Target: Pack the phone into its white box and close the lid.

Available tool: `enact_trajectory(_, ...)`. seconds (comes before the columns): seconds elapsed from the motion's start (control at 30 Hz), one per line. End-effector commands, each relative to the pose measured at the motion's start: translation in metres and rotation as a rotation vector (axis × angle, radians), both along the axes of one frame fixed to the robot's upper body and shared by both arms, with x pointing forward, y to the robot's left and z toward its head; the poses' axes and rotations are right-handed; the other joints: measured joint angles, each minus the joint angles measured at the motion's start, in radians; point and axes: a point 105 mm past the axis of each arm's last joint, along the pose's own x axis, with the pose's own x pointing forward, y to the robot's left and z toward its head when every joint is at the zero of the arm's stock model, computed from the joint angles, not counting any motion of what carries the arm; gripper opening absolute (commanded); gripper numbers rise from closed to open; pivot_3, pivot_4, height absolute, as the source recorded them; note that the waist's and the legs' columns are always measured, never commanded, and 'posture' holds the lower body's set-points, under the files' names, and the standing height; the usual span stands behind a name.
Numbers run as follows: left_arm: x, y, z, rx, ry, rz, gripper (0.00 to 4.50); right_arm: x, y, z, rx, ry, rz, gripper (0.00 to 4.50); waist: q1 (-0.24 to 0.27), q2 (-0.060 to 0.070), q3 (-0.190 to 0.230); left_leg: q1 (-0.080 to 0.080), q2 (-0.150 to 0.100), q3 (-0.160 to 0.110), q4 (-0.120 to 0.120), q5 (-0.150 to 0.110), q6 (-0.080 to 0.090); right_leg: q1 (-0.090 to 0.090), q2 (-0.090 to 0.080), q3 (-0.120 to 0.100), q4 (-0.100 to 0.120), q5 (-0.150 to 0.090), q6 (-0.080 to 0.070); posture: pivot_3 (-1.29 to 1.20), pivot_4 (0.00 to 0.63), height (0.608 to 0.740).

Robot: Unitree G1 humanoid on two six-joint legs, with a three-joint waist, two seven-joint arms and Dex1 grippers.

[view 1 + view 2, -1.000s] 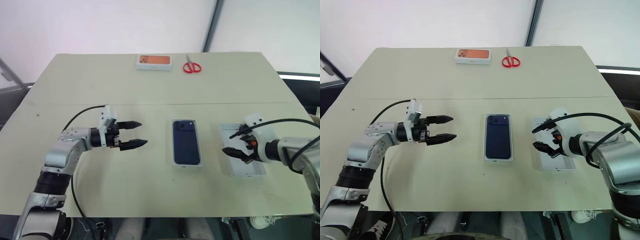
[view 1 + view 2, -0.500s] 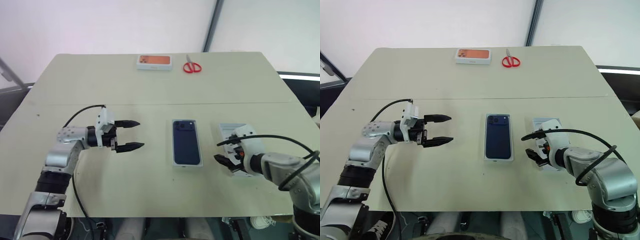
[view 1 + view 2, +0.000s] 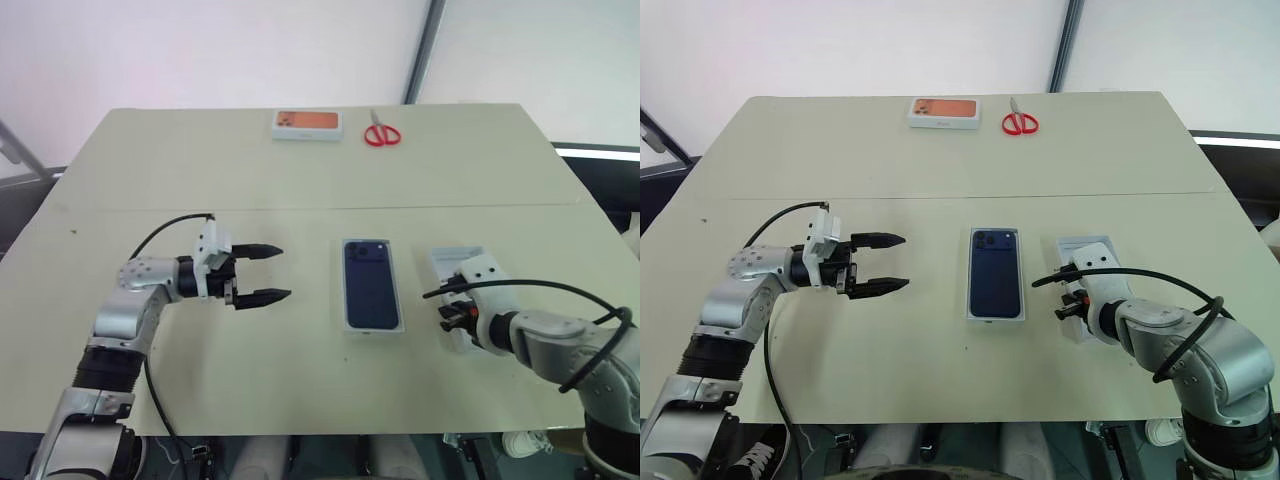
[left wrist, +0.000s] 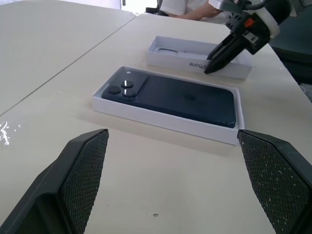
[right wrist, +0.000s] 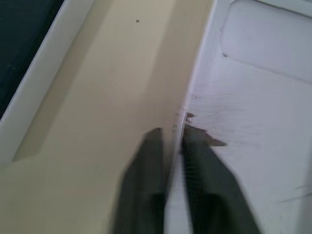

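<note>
1. The phone [image 3: 372, 283] is lying camera side up inside the white box [image 3: 398, 328], at the centre of the surface [image 3: 300, 190].
2. The lid [image 3: 455, 262] is resting open side up just right of the box.
3. The right tool [image 5: 171, 139] is pinching the lid's left wall, fingers together on it.
4. The left tool [image 3: 262, 273] is hovering left of the box, fingers apart and empty.
5. An orange-topped box [image 3: 307, 123] and red scissors [image 3: 381, 133] are sitting at the far edge.

My left claw [image 4: 165, 190] pads look knurled matt black; the phone [image 4: 183, 97] is glossy, its white box [image 4: 161, 119] matt card.
</note>
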Motion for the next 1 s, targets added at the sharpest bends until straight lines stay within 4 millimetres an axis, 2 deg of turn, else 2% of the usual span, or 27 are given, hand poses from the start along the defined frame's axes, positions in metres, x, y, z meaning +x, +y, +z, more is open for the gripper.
enact_trajectory(0.03,-0.002,-0.002,0.01,-0.014,-0.044,-0.007,4.5,0.0,0.003,-0.002,-0.004,-0.005,-0.012,0.03,0.0,0.0,0.0,0.0,0.0,0.0,0.0,0.0,0.0,0.0,0.0,0.0,0.0,0.0,0.0,0.0,0.15,0.74)
enact_trajectory(0.13,-0.002,-0.003,0.009,-0.018,-0.042,-0.005,4.5,0.006,0.006,0.003,0.021,-0.031,-0.027,0.03,-0.008,0.0,0.0,0.0,0.0,0.0,0.0,0.0,0.0,0.0,0.0,0.0,0.0,0.0,0.0,0.0,0.15,0.74)
enact_trajectory(0.27,-0.002,-0.002,0.01,-0.024,-0.036,0.0,4.5,0.022,0.01,0.019,0.094,-0.107,-0.078,0.03,-0.018,0.0,0.0,0.0,0.0,0.0,-0.001,0.0,0.0,-0.001,0.0,0.0,0.0,0.0,0.0,0.0,0.15,0.74)
enact_trajectory(0.33,0.0,-0.001,0.013,-0.039,-0.031,0.013,4.5,0.033,0.022,0.036,0.176,-0.166,-0.061,0.03,-0.022,0.001,0.0,0.0,0.0,0.001,-0.001,0.0,0.0,-0.001,0.001,0.001,0.001,0.0,0.0,0.0,0.15,0.74)
enact_trajectory(0.4,0.001,0.0,0.016,-0.062,-0.006,0.023,4.5,0.043,0.043,0.058,0.277,-0.234,0.001,0.03,-0.023,0.001,0.001,0.0,0.0,0.001,-0.001,0.0,0.0,-0.002,0.001,0.001,0.002,0.0,0.0,0.0,0.15,0.74)
enact_trajectory(0.5,0.002,0.002,0.02,-0.079,0.009,0.036,4.5,0.047,0.07,0.083,0.398,-0.295,0.106,0.03,-0.021,0.001,0.001,0.0,0.001,0.001,-0.002,0.0,0.0,-0.003,0.002,0.002,0.002,0.0,0.0,0.0,0.15,0.74)
enact_trajectory(0.57,0.004,0.004,0.023,-0.097,0.02,0.05,4.5,0.046,0.083,0.088,0.493,-0.282,0.164,0.03,-0.016,0.001,0.001,0.0,0.001,0.0,-0.001,0.0,0.0,-0.002,0.002,0.002,0.002,0.0,0.0,0.0,0.15,0.74)
enact_trajectory(0.63,0.008,0.006,0.028,-0.122,0.023,0.078,4.5,0.046,0.098,0.096,0.667,-0.263,0.22,0.03,-0.015,0.001,0.001,0.0,0.0,0.0,-0.001,0.0,0.0,-0.002,0.002,0.002,0.002,0.0,0.0,0.0,0.15,0.74)
enact_trajectory(0.87,0.017,0.012,0.035,-0.169,0.015,0.167,4.5,0.043,0.123,0.107,1.06,-0.148,0.345,0.03,-0.022,0.002,0.001,0.0,0.0,0.001,-0.001,0.0,0.0,-0.003,0.002,0.003,0.004,0.0,0.0,0.0,0.15,0.74)
enact_trajectory(1.0,0.017,0.013,0.038,-0.197,0.018,0.195,4.5,0.032,0.138,0.111,1.295,-0.006,0.357,0.03,-0.025,0.002,0.001,0.0,0.001,0.002,-0.001,0.0,0.0,-0.005,0.002,0.004,0.005,0.0,0.0,0.0,0.15,0.74)
